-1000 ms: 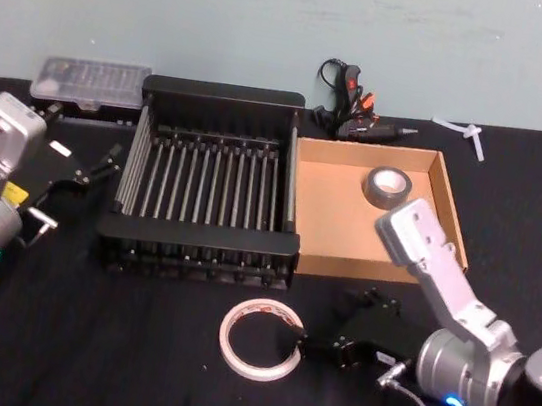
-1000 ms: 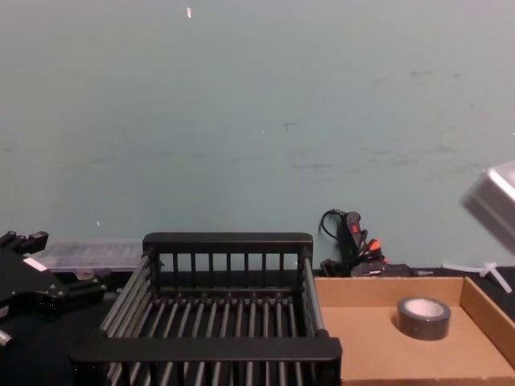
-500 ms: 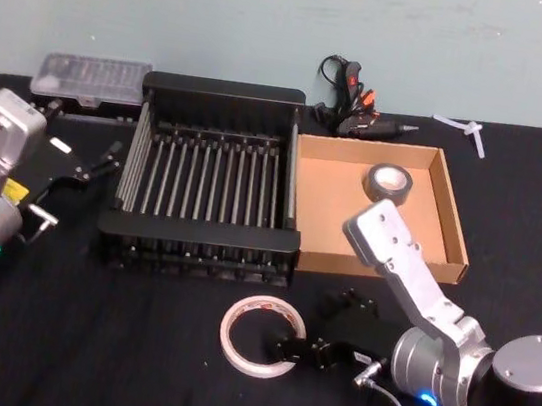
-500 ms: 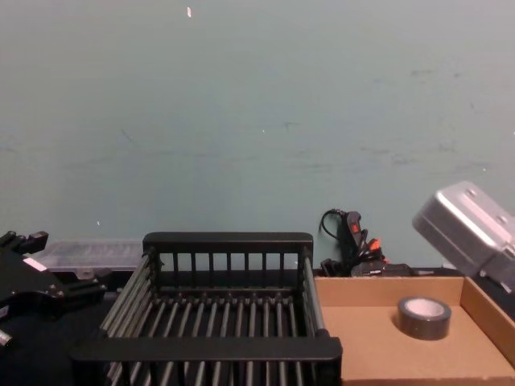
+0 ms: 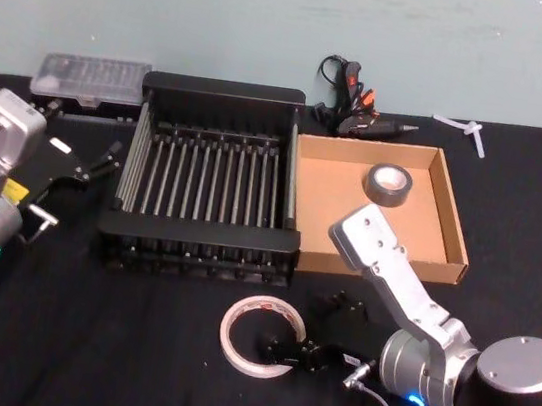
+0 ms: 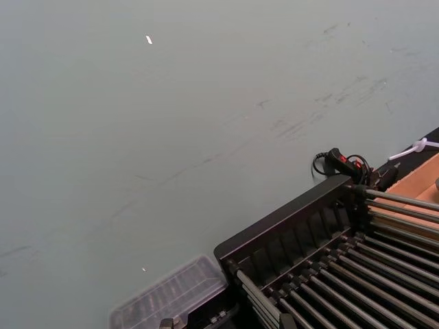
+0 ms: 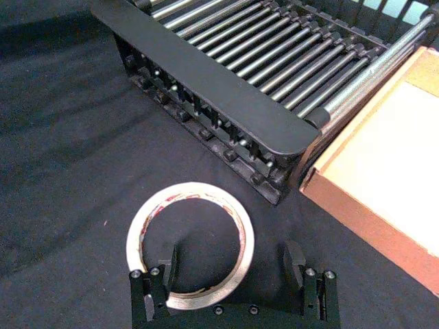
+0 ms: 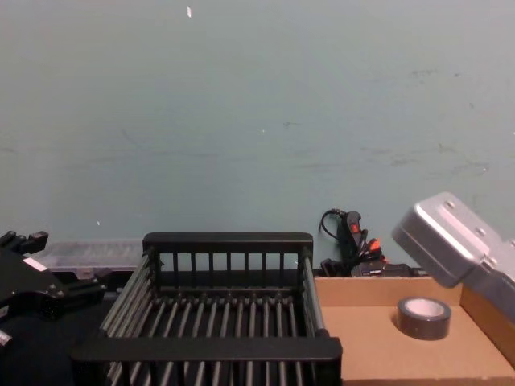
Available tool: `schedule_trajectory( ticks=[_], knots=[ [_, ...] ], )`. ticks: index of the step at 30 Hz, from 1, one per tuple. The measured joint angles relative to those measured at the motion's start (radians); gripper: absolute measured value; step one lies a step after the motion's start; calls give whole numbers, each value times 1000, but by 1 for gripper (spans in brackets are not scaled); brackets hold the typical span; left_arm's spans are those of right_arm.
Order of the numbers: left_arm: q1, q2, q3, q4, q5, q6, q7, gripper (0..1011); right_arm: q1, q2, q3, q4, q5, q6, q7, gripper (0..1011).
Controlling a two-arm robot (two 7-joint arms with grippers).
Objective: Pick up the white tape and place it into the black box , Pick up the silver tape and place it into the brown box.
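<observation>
The white tape [image 5: 259,338] lies flat on the black cloth in front of the black box [image 5: 221,90]. My right gripper [image 5: 283,349] is low at the roll's near right side and open. In the right wrist view one finger [image 7: 168,264] is inside the hole of the white tape [image 7: 192,190] and the other is outside, so the gripper [image 7: 232,266] straddles the band. The silver tape [image 5: 388,183] rests in the brown box [image 5: 337,202] at its far right. My left gripper [image 5: 94,166] is parked open at the far left.
A clear plastic case [image 5: 91,80] sits behind the crate's left corner. A glue gun [image 5: 355,109] with its cable lies behind the brown box, and white plastic pieces [image 5: 463,131] lie further right. The right arm's grey housing [image 8: 451,237] hangs above the brown box [image 8: 370,354].
My right gripper has moved left and down to the white tape, its fingers now straddling the band. The arm's housing came further into the chest view. The left arm has stayed still.
</observation>
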Motion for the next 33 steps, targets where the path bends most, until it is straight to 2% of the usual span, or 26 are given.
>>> schedule_trajectory(
  ticks=[33],
  knots=[
    [0, 0, 0, 0, 0, 0, 0, 1001, -2, -32, -4, 27, -9, 19, 10, 1002]
  ],
)
